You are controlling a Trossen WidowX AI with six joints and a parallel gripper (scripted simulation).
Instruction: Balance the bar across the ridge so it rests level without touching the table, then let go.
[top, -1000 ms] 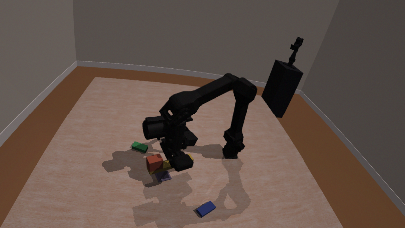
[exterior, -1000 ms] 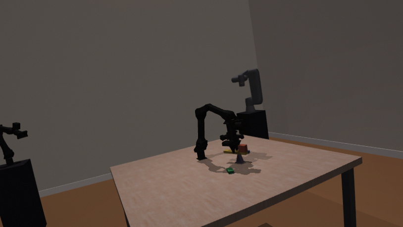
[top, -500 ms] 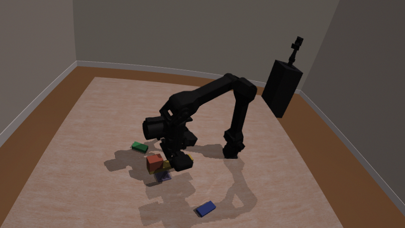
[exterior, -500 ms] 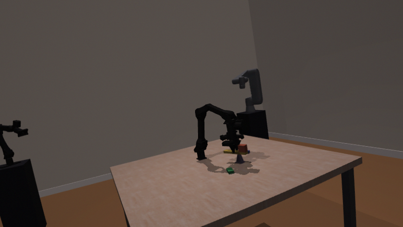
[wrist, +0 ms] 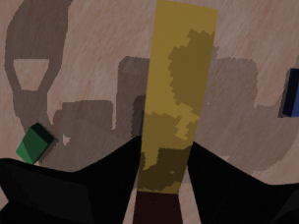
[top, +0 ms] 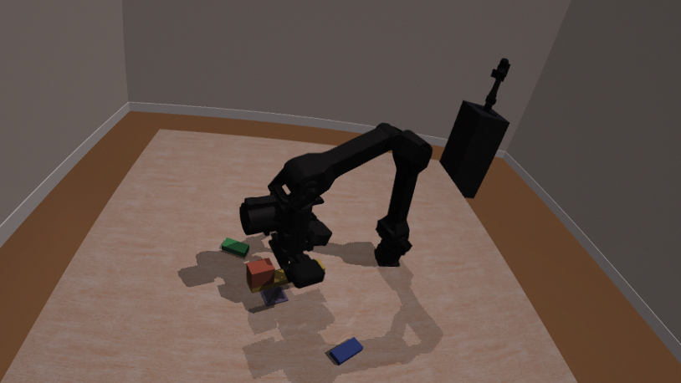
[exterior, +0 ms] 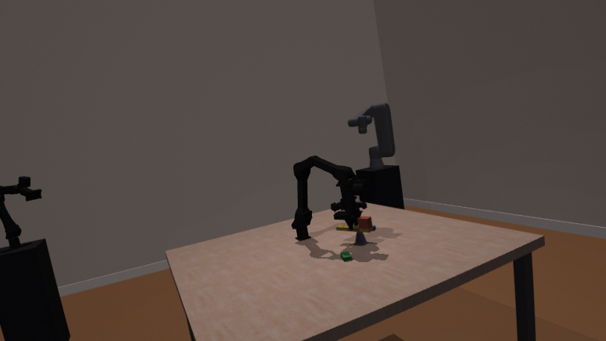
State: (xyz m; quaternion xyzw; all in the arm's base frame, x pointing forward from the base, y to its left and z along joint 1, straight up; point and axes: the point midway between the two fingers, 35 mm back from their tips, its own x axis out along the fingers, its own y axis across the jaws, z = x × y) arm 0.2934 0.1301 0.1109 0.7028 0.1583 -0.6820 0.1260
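Observation:
A yellow bar (top: 280,276) (exterior: 341,228) (wrist: 182,64) is held above the table, roughly level in the exterior view. A red block (top: 260,273) (exterior: 365,222) (wrist: 157,208) sits on one end of it. My gripper (top: 289,273) (exterior: 352,227) (wrist: 164,143) is shut on the bar, between the red block and the bar's plain end. The purple ridge (top: 274,296) (exterior: 360,238) stands on the table under the bar, near the block's side of the fingers. Its top is right at the bar's underside; I cannot tell whether they touch. The bar hides most of the ridge in the wrist view.
A green block (top: 235,247) (exterior: 346,256) (wrist: 34,143) lies on the table to one side of the ridge. A blue block (top: 346,350) (exterior: 374,228) (wrist: 294,93) lies on the other side. Other arms stand on dark pedestals (top: 476,147) (exterior: 380,186) beyond the table.

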